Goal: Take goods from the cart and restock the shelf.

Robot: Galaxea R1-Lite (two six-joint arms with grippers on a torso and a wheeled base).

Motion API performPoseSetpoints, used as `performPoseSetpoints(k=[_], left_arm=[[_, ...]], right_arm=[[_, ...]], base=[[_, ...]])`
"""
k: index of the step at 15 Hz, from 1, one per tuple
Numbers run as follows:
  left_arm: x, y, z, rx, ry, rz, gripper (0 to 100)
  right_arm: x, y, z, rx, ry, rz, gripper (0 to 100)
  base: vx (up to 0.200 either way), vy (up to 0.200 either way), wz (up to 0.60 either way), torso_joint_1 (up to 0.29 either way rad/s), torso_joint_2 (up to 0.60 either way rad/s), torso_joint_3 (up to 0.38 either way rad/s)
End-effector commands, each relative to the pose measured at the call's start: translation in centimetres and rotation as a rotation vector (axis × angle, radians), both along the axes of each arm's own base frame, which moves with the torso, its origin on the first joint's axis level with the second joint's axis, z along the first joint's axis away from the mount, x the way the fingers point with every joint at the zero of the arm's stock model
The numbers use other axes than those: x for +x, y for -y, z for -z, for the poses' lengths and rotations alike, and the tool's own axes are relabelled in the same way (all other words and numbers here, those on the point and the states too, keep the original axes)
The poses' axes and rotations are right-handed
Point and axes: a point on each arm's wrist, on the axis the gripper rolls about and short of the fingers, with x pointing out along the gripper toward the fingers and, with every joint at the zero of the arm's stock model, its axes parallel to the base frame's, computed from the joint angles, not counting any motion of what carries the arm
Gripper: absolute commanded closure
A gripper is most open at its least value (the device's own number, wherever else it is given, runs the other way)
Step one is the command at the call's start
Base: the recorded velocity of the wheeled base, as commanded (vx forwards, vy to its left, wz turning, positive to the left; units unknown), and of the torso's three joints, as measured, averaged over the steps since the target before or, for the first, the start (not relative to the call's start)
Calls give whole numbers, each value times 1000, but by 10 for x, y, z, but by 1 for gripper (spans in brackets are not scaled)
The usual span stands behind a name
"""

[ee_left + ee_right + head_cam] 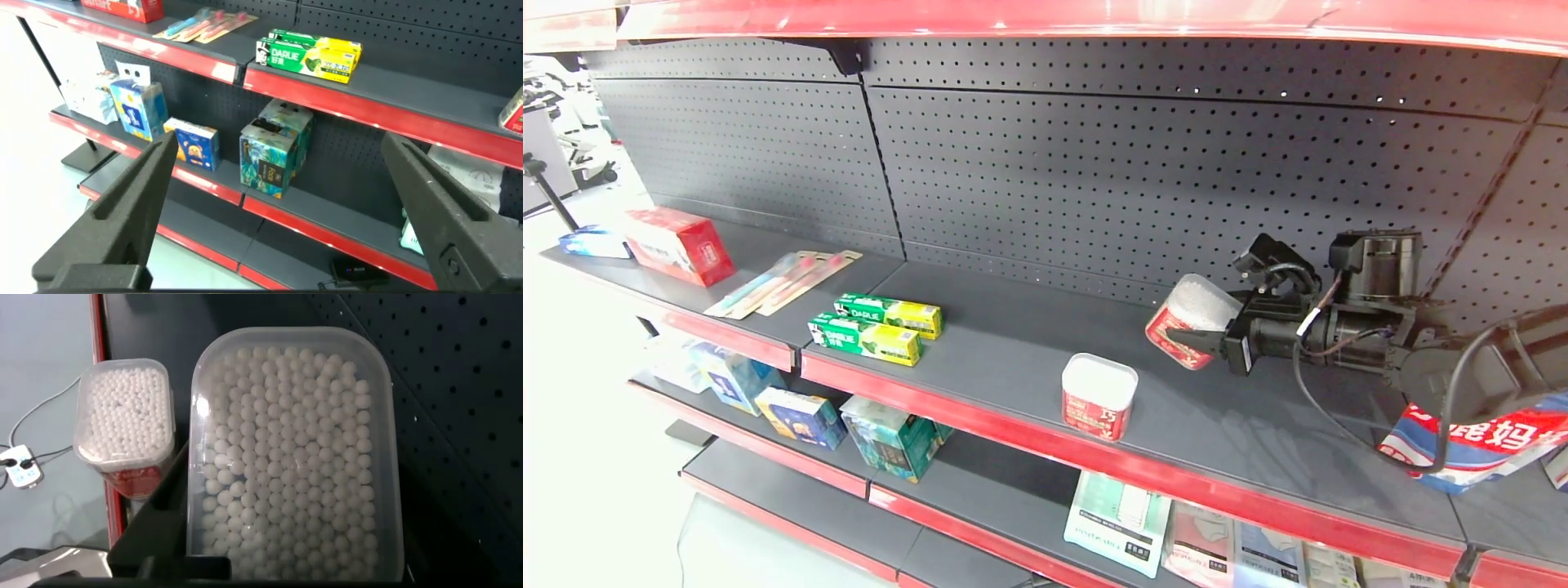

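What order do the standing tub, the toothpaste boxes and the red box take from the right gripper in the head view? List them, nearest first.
1. Standing tub, front of the shelf, left of the right gripper holding a second tub.
2. Toothpaste boxes, middle, farther left.
3. Red box, far left end.

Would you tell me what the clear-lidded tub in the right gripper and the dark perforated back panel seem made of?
Clear-lidded tub: probably glossy transparent plastic; its white contents show through. Dark perforated back panel: likely matte painted sheet metal, given regular punched holes.
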Motion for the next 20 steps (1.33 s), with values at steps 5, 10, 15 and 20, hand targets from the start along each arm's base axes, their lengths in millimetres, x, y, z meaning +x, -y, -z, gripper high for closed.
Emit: performPoseSetpoints(k=[5,10,15,20], left_arm=[[0,0,0,0,-1,0,0],[0,0,0,0,-1,0,0],[0,0,0,0,-1,-2,0],[0,0,0,0,-1,-2,0]], right_arm=[[31,-9,11,-15,46,-79,100],[31,-11,20,-28,21,-84,100],[30,-22,20,-32,20,-99,100],[36,-27,26,-26,9,-105,100]], base=[[0,0,0,0,0,0],[0,0,0,0,0,0],[0,0,0,0,0,0],[0,0,0,0,0,0]])
